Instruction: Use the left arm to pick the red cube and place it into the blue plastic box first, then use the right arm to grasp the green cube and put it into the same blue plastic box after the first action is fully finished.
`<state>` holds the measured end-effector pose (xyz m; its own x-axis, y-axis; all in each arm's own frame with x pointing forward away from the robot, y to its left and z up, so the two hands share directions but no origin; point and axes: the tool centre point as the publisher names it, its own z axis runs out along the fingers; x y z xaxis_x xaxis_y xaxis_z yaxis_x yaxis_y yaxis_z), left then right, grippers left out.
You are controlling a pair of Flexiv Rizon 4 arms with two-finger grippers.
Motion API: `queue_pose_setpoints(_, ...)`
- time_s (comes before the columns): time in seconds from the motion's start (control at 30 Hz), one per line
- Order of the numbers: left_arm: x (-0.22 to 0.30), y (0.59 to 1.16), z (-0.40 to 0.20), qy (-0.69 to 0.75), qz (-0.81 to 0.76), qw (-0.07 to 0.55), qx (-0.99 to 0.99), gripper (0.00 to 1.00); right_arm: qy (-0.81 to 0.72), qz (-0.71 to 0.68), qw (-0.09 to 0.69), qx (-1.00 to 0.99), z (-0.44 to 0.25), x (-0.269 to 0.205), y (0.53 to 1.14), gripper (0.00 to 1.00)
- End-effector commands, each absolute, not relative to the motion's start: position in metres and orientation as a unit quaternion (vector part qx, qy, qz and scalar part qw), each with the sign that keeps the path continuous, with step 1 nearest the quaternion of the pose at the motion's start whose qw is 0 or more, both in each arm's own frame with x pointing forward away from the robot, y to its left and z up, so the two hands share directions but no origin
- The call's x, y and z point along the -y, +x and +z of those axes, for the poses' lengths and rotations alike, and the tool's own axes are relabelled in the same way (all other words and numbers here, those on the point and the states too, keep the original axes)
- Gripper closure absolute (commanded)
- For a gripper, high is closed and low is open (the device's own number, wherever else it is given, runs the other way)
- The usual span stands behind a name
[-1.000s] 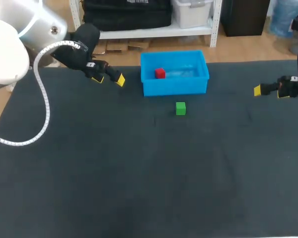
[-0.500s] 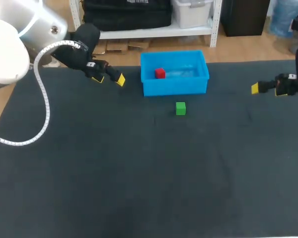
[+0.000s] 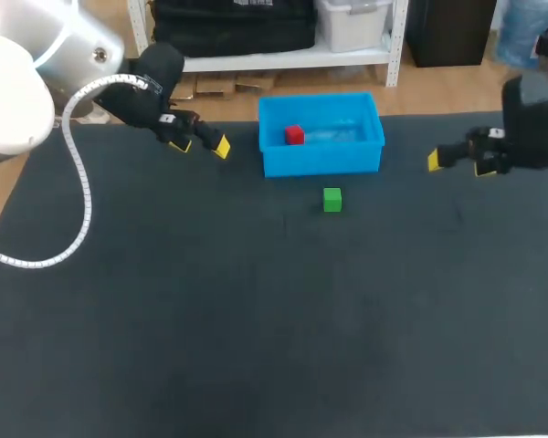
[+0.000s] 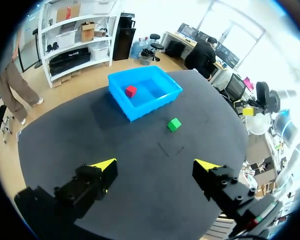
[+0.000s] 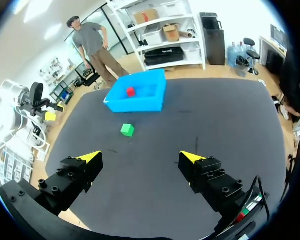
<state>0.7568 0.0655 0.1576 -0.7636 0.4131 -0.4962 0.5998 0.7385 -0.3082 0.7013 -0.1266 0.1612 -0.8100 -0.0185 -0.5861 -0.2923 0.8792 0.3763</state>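
Observation:
The red cube [image 3: 294, 135] lies inside the blue plastic box [image 3: 321, 160], near its left end. In front of the box, on the dark mat, sits the green cube [image 3: 332, 199]. My left gripper [image 3: 201, 144] hangs open and empty to the left of the box. To the box's right my right gripper [image 3: 458, 164] is open and empty too. The left wrist view has the red cube [image 4: 131, 91], the box [image 4: 150, 106] and the green cube [image 4: 174, 124] far ahead of the open fingers [image 4: 155, 164]. From the right gripper [image 5: 140, 156], the green cube [image 5: 127, 130] lies ahead, short of the box [image 5: 135, 106].
The dark mat [image 3: 256, 319] covers the whole table, with broad bare room in front of the green cube. The table's far edge runs just behind the box.
My right gripper has moved left, closer to the box. The left arm, both cubes and the box have stayed put.

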Motion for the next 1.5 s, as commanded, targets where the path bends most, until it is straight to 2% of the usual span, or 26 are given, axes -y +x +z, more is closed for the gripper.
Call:
queue_pose_setpoints(0.03,-0.066,0.756,0.157,0.279,-0.233,0.204,-0.909,0.0,-0.073,0.176,0.291,-0.938,0.164,0.115,0.711,0.0)
queue_pose_setpoints(0.8,-0.066,0.756,0.157,0.279,-0.233,0.204,-0.909,0.0,-0.109,0.181,0.27,-0.939,0.164,0.071,0.732,0.0)
queue_pose_setpoints(1.5,-0.066,0.756,0.157,0.279,-0.233,0.204,-0.909,0.0,-0.118,0.144,0.221,-0.957,0.168,0.029,0.759,0.0)
